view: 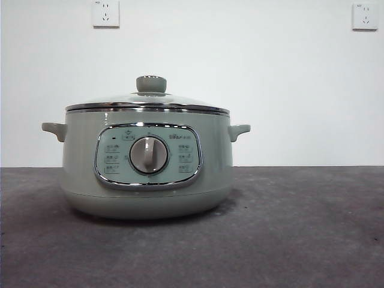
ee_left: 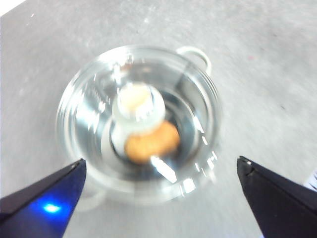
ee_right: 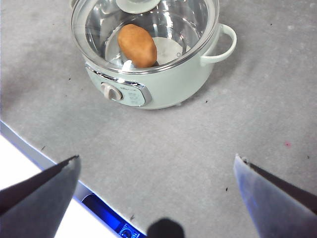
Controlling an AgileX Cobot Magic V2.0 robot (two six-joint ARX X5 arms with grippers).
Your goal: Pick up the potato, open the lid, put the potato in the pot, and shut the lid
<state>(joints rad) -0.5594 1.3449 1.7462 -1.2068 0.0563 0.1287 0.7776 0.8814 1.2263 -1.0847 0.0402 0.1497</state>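
Note:
The sage-green pot [view: 147, 165] stands on the grey table with the glass lid [view: 147, 102] on it, green knob [view: 151, 84] on top. The potato [ee_right: 137, 45] lies inside the pot under the lid; it also shows through the glass in the left wrist view [ee_left: 151, 142]. My left gripper [ee_left: 161, 198] is open and empty, above the pot and lid [ee_left: 138, 124]. My right gripper [ee_right: 156, 191] is open and empty, above the table in front of the pot [ee_right: 153, 59]. Neither gripper shows in the front view.
The pot's control panel and dial [view: 149, 155] face the front camera. A white wall with two sockets [view: 105, 13] stands behind. The table's near edge [ee_right: 44, 161] shows in the right wrist view.

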